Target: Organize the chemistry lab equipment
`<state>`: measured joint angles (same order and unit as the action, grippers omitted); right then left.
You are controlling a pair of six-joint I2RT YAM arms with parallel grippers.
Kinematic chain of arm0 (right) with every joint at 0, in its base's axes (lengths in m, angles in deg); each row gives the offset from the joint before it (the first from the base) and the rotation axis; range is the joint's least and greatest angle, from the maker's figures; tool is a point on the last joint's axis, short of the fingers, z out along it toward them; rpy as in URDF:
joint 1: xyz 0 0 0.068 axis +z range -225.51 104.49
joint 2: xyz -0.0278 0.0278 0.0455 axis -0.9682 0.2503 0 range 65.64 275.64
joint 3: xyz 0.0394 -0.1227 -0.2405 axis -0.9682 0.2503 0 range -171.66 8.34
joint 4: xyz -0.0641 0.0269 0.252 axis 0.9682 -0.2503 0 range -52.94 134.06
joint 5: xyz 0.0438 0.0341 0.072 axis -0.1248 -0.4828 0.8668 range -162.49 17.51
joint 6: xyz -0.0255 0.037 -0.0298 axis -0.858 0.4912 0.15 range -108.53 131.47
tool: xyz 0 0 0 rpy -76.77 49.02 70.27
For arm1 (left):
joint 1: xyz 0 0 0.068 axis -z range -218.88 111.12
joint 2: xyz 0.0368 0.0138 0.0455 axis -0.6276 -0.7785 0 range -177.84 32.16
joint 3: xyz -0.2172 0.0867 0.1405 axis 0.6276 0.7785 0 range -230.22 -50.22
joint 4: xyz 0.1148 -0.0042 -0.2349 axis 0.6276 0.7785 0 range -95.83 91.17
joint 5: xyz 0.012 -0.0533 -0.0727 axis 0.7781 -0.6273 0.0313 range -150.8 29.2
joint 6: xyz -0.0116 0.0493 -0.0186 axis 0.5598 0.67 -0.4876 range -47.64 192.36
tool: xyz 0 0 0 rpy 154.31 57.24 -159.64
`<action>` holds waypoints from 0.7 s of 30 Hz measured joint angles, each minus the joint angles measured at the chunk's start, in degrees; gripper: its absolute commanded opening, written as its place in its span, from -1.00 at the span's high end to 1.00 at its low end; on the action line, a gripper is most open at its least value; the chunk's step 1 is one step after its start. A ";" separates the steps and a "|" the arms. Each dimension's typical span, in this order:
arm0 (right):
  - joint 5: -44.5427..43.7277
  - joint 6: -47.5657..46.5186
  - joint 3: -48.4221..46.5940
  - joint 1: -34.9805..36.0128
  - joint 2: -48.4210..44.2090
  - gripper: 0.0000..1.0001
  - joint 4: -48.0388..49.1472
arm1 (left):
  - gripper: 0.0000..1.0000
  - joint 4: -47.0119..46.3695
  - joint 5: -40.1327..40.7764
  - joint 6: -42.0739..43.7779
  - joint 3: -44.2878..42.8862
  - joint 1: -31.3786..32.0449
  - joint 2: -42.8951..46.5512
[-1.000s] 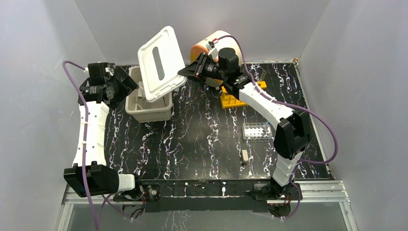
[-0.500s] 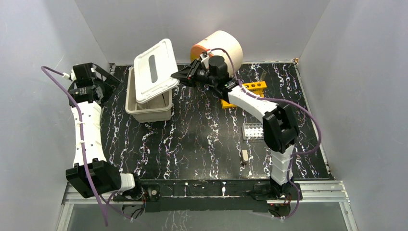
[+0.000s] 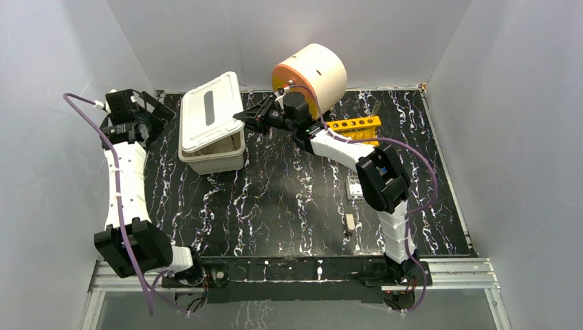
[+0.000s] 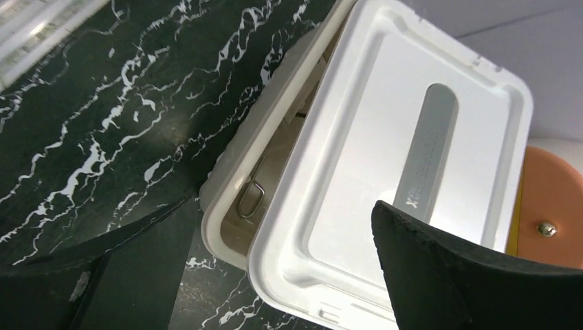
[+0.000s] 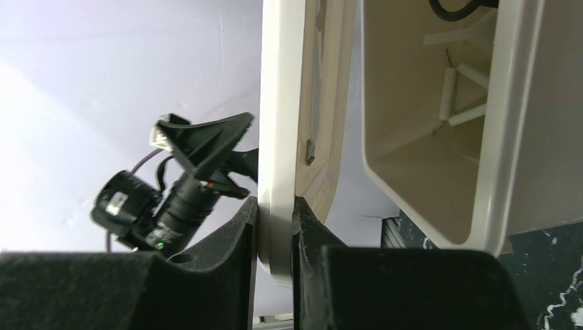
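The white tub (image 3: 213, 157) stands at the back left with its white lid (image 3: 210, 110) lying tilted over it. My right gripper (image 3: 243, 118) is shut on the lid's right edge, which sits pinched between the pads in the right wrist view (image 5: 275, 227). My left gripper (image 3: 150, 118) is open and empty to the left of the tub. In the left wrist view the lid (image 4: 405, 151) leaves a gap along the tub rim (image 4: 223, 185), and thin metal tongs (image 4: 251, 199) show inside. White sticks (image 5: 457, 89) lie in the tub. The other equipment is in view.
The cream-and-orange cylinder (image 3: 313, 72) stands behind my right arm. A yellow rack (image 3: 354, 125) lies to its right, a clear rack (image 3: 357, 187) sits mid-right, and a small pale object (image 3: 350, 221) lies near the front.
My right gripper has swung the lid down from steeply tilted to less tilted over the tub, moving left. My left gripper has pulled back to the left, away from the tub.
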<state>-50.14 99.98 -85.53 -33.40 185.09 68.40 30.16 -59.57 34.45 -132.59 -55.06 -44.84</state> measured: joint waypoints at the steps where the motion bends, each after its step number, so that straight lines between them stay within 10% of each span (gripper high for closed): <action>1: -0.20 0.66 0.07 0.00 0.04 0.85 0.33 | -0.97 -0.46 -1.03 0.02 0.57 0.00 -0.61; 15: -1.44 0.61 4.79 0.83 0.04 -0.18 -1.07 | -0.97 -2.21 -8.46 2.38 3.21 0.00 -6.97; 21: -1.40 -5.33 0.92 1.22 -0.04 -0.29 -12.50 | -0.97 -3.85 -10.54 3.67 5.40 0.00 -6.99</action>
<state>-51.54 94.64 -84.61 -32.18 185.05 55.90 26.31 -70.10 38.12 -127.19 -55.06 -51.83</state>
